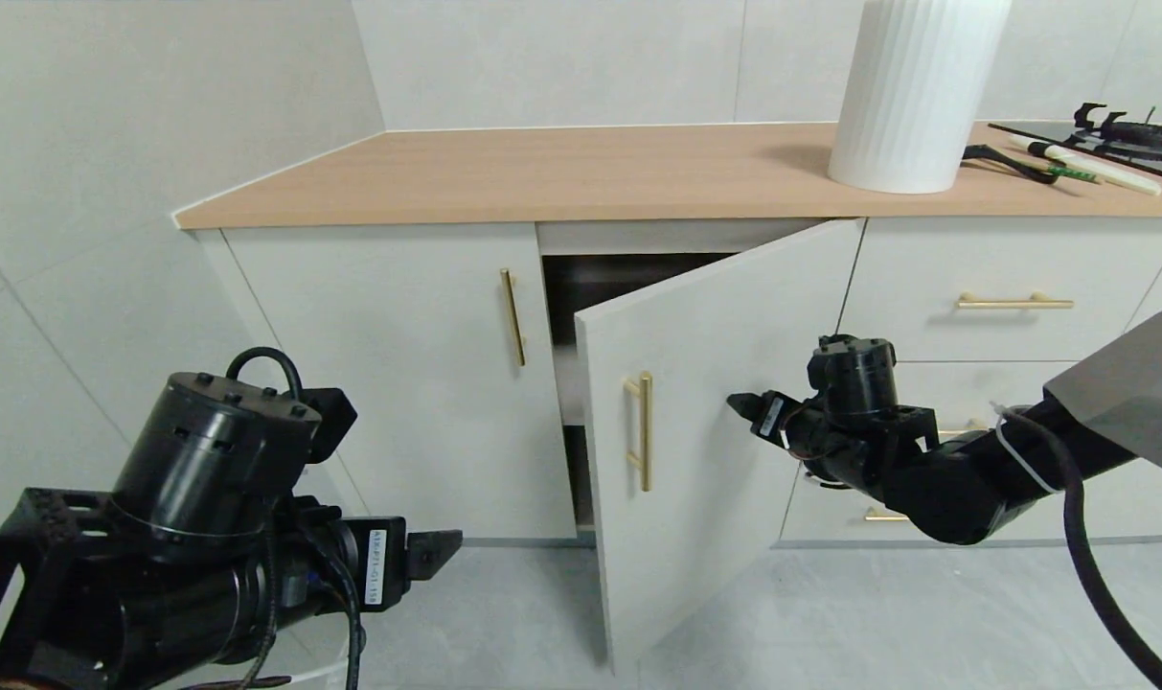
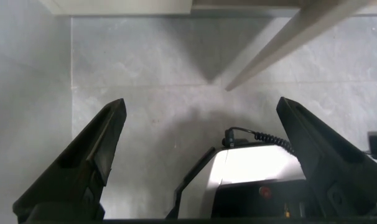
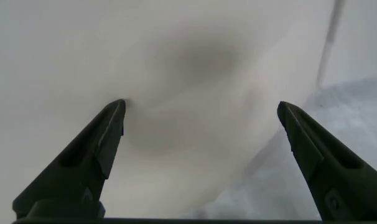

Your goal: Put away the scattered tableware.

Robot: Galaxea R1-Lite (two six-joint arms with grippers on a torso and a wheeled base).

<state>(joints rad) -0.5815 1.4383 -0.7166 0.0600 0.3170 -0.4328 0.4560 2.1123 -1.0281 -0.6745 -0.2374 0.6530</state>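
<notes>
- Pale grey cabinet door (image 1: pixel 734 316) stands ajar right before the right pincer (image 1: pixel 741 403), whose fingers are spread wide and empty. The brass handle (image 1: pixel 644 431) lies just past its tips, so I judge it is pushing the door shut over the dark shelf space.
- The left pincer (image 1: pixel 442 553), likewise spread and empty, hangs low, apart from the door, probably clear of its sweep.
- The tableware (image 1: pixel 1088 169) lies well above the right pincer, on the wooden countertop (image 1: pixel 542 172) near a white ribbed vase (image 1: pixel 911 96).
</notes>
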